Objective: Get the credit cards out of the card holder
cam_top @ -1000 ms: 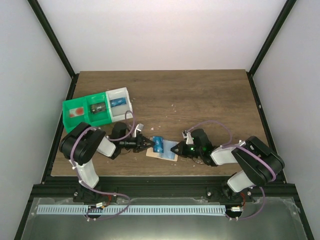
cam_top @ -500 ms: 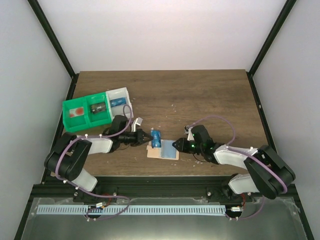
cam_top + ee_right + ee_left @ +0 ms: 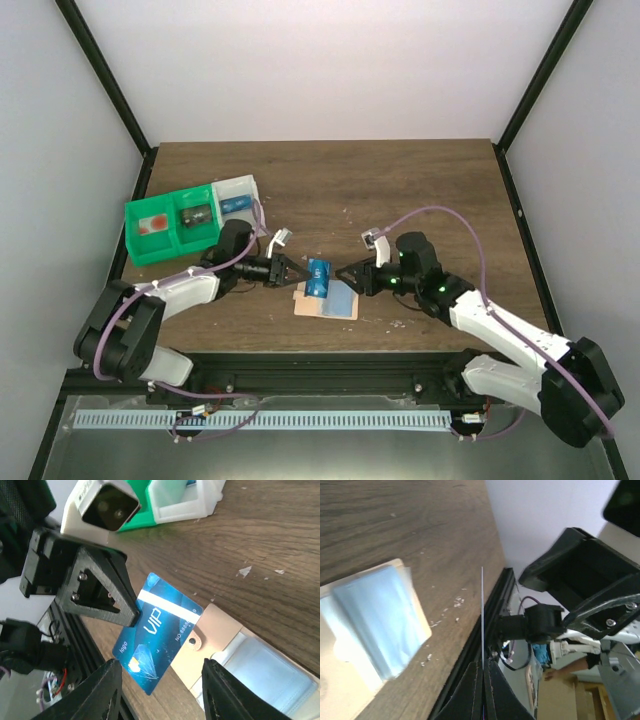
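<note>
- Top external view: we see the thin blue rectangular card with white "VIP" print (image 3: 319,277) pinched at its left edge by the left gripper (image 3: 294,271), whose jaws are closed on it.
- The card hangs over the far end of the flat tan card holder with a pale blue panel (image 3: 330,303), which lies on the brown wooden table (image 3: 400,190). In the left wrist view the card shows edge-on and apart from the holder.
- The right gripper (image 3: 350,277) has its jaws spread and holds nothing. It is just beside the card's right edge and faces it.
- The card's long axis runs from near to far, across the line between the two grippers, so we judge that the right one is well placed to take it.
- We cannot tell if more cards are inside the holder.
</note>
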